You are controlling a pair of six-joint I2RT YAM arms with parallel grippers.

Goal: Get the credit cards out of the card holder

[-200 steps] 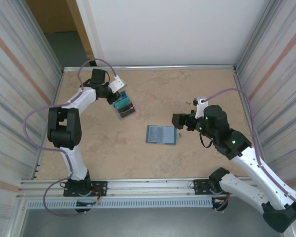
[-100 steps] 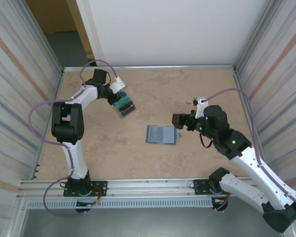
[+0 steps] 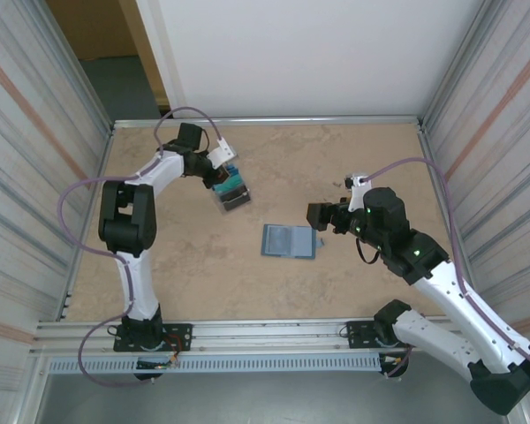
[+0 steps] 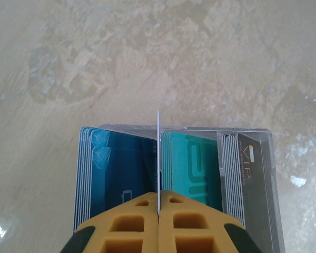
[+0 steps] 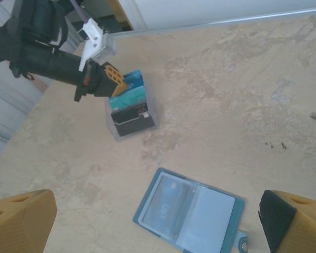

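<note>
Card holder (image 3: 290,241) lies open; L gripper (image 4: 158,199) pinches credit card (image 4: 157,155), R gripper (image 3: 317,216) spread wide.

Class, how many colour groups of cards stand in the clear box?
3, in the left wrist view: blue stack at left, teal stack in the middle, grey-black stack at right. More may be hidden.

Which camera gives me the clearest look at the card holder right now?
The right wrist view is best. The card holder lies open and close to the lens, with both pocket panels facing the camera and its snap tab at the lower right. The top external view shows it whole but small, flat on the table between the arms.
</note>
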